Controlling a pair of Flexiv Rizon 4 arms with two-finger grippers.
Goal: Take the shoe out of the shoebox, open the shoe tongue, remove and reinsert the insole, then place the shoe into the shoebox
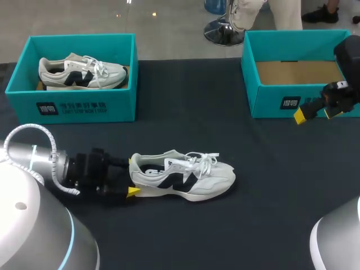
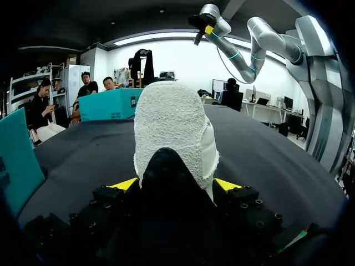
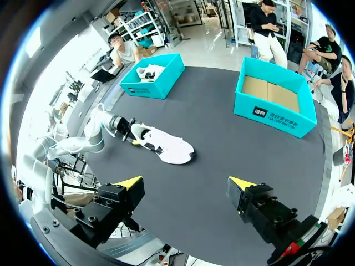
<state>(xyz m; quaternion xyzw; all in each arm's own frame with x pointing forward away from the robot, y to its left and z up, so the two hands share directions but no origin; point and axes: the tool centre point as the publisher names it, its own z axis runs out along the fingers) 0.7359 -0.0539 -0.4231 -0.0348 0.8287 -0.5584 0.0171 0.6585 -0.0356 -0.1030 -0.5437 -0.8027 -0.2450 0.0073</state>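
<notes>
A white shoe (image 1: 185,175) with dark side panels lies on its sole on the black table (image 1: 185,112), lower centre of the head view, toe towards the right and laces loose over the tongue. The left arm comes in from the lower left corner, and its end effector (image 1: 128,177) is clamped on the shoe's heel. In the left wrist view, one yellow tip presses each side of the heel. The shoe's rough pale back rises straight ahead of the fingers (image 2: 125,184).

At upper left stands a teal shoebox (image 1: 73,107), open at the top, with a second shoe (image 1: 84,72) of the same kind lying inside it. At upper right stands another open teal shoebox (image 1: 270,104), its brown cardboard floor showing.

The right end effector (image 1: 316,112) hangs at the right edge of the frame, in front of that box's front wall and well apart from the shoe on the table. Its yellow-tipped fingers are spread wide with nothing between them. The right wrist view looks down between them on the table, with the shoe and both boxes ahead.
</notes>
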